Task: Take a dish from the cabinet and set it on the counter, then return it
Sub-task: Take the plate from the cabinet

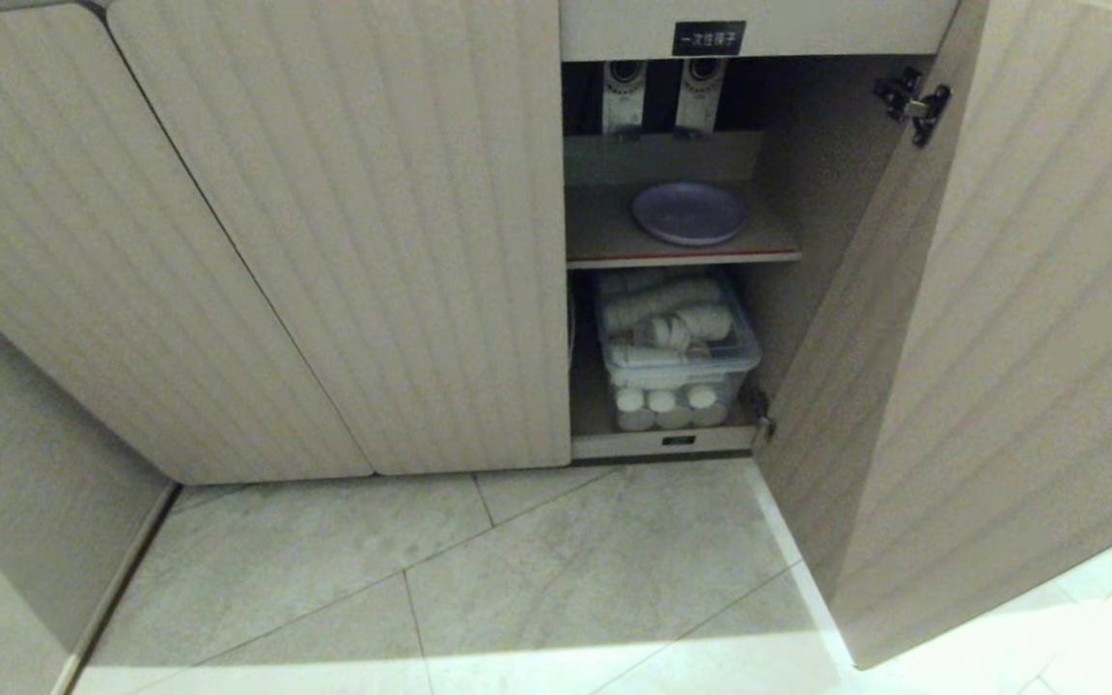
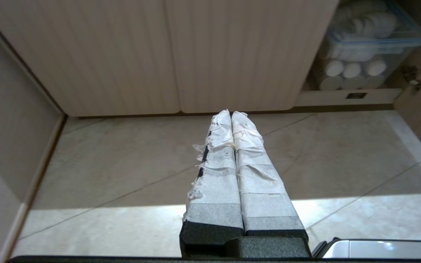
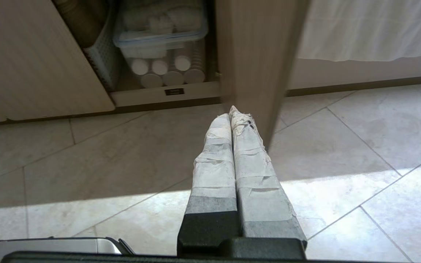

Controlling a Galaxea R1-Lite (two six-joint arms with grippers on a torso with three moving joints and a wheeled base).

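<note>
The lavender dish (image 1: 689,213) lies flat on the red-edged upper shelf (image 1: 681,257) inside the beige ribbed cabinet (image 1: 344,241), whose right door (image 1: 990,319) stands swung open. A black label (image 1: 708,39) sits above the opening. Neither arm shows in the head view. My left gripper (image 2: 231,114) hangs shut and empty above the floor tiles in front of the closed doors. My right gripper (image 3: 231,112) is also shut and empty, its tips close to the open door's edge (image 3: 258,65). The counter is out of view.
On the cabinet's bottom level stands a clear plastic box (image 1: 677,347) of white cups, with more cup stacks (image 1: 667,405) in its lower part. A beige wall panel (image 1: 25,521) closes the left side. Pale floor tiles (image 1: 537,579) spread in front. White cloth (image 3: 371,29) hangs beyond the door.
</note>
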